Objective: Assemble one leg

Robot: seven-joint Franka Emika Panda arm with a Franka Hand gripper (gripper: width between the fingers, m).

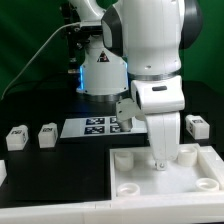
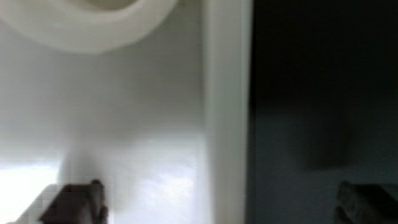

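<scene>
Three small white legs with tags lie on the black table in the exterior view: two at its left (image 1: pixel 15 138) (image 1: pixel 47 134) and one at its right (image 1: pixel 197 126). The large white tabletop (image 1: pixel 130 180) lies at the front. My gripper (image 1: pixel 160 162) reaches down onto the tabletop's far rim. In the wrist view my gripper (image 2: pixel 217 205) is open, with its dark fingers (image 2: pixel 71 205) wide apart on either side of the tabletop's raised edge (image 2: pixel 224 110). It holds nothing. A round corner boss (image 2: pixel 98 20) of the tabletop shows close by.
The marker board (image 1: pixel 95 126) lies on the table behind the tabletop. The robot's base (image 1: pixel 100 70) stands at the back with cables beside it. A raised round boss (image 1: pixel 186 153) sits on the tabletop right next to my gripper.
</scene>
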